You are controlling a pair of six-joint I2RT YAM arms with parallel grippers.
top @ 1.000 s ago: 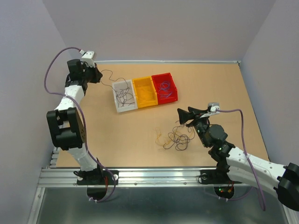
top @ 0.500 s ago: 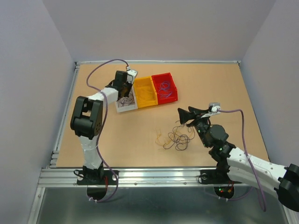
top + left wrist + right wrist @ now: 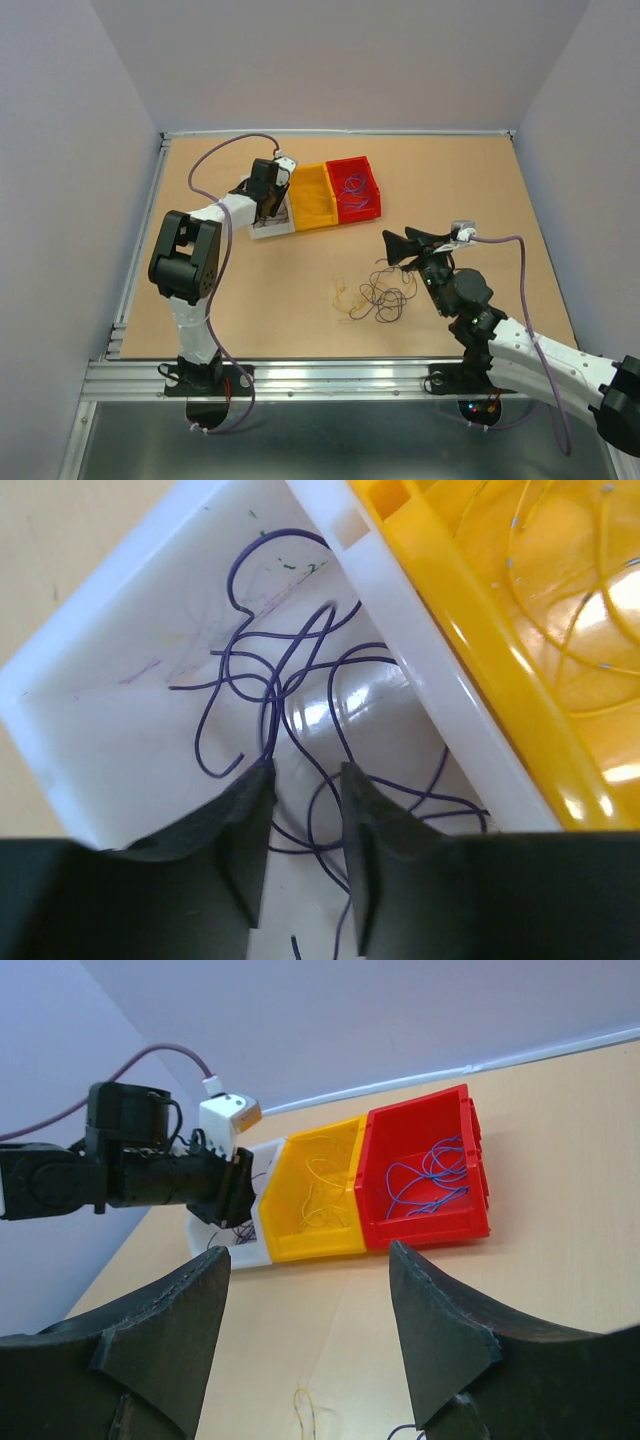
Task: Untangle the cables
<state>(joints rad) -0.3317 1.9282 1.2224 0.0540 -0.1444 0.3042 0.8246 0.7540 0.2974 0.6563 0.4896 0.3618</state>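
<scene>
The tangled cables (image 3: 375, 297), thin purple, yellow and dark loops, lie on the table in front of the bins. My right gripper (image 3: 395, 245) hovers just right of and above them, jaws wide open and empty (image 3: 308, 1260); a yellow wire end (image 3: 305, 1405) shows below it. My left gripper (image 3: 268, 195) is over the white bin (image 3: 262, 232), with its jaws a little apart (image 3: 305, 780). Dark purple wires (image 3: 270, 670) lie loose in that bin, some running under and between the fingers.
The yellow bin (image 3: 311, 197) holds yellow wires (image 3: 320, 1185). The red bin (image 3: 352, 188) holds purple-blue wires (image 3: 430, 1175). The three bins stand side by side at the back centre. Walls enclose the table on the left, the back and the right.
My left arm swung from the far left back corner, where it held a dark wire, to the white bin. Its jaws now stand apart over the bin. The right arm has barely moved.
</scene>
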